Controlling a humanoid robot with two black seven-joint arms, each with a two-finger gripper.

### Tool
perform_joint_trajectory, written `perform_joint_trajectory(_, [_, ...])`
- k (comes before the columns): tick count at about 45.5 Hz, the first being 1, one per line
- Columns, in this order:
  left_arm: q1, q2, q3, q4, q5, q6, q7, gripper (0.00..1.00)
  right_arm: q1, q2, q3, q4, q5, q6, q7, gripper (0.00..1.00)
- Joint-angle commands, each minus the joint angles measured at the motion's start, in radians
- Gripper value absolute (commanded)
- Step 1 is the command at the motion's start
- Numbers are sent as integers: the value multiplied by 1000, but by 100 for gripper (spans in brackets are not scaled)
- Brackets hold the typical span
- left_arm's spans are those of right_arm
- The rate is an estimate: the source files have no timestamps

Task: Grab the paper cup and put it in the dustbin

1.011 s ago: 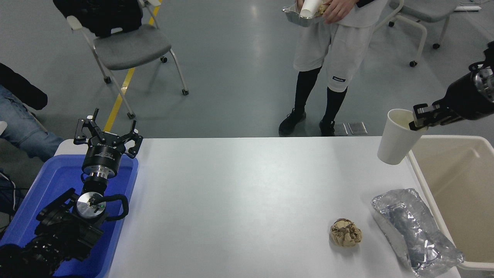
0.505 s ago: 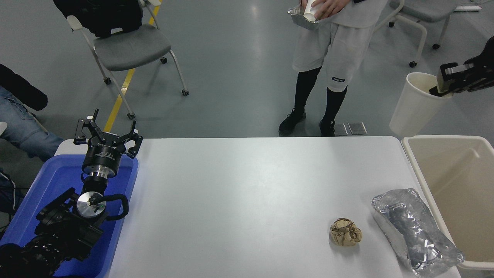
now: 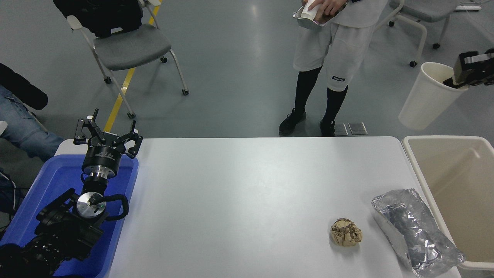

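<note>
Big white table point(image 3: 247, 200) takes up most of the lower half of the view, and the beige dustbin point(image 3: 455, 143) sits hard against its right end, open top facing up, nothing visible inside the part that shows. On the opposite end there's a blue tray point(image 3: 23, 216) at the table's left edge, with the left arm parked over it. The left gripper point(image 3: 108, 131) points away from the camera with its fingers spread apart and nothing in them.

Behind the table a person point(image 3: 332, 50) in light shorts and black leggings stands on the grey floor, holding a foil container and what looks like another white cup up near the top edge. A grey chair point(image 3: 131, 46) on casters is off to the upper left.

On the table near the bin lies a crinkled silver foil tray point(image 3: 415, 227), and just left of it, apart from it, a crumpled brown paper ball point(image 3: 345, 232).

The paper cup point(image 3: 426, 96) is up in the air at the right, beyond the far corner of the dustbin and above it, tilted with its mouth toward the upper right. The right gripper point(image 3: 457, 77) comes in from the right edge and pinches the cup by its rim, one finger dipping inside the mouth
</note>
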Motion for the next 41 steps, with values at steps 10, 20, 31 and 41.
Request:
perform_joint_trajectory(10, [0,0,0,0,0,0,-1,99,-90,-246,19,-150,-27,0,0,0])
perform_joint_trajectory(20, [0,0,0,0,1,0,-1,99,-274,-338,126,-315,-13,-5,0,0])
perform_joint_trajectory(31, [0,0,0,0,0,0,-1,99,-619,-413,424,-486,-8,-9,0,0])
perform_joint_trajectory(41, [0,0,0,0,0,0,-1,99,-923,-441,712,-654,-7,-16,0,0])
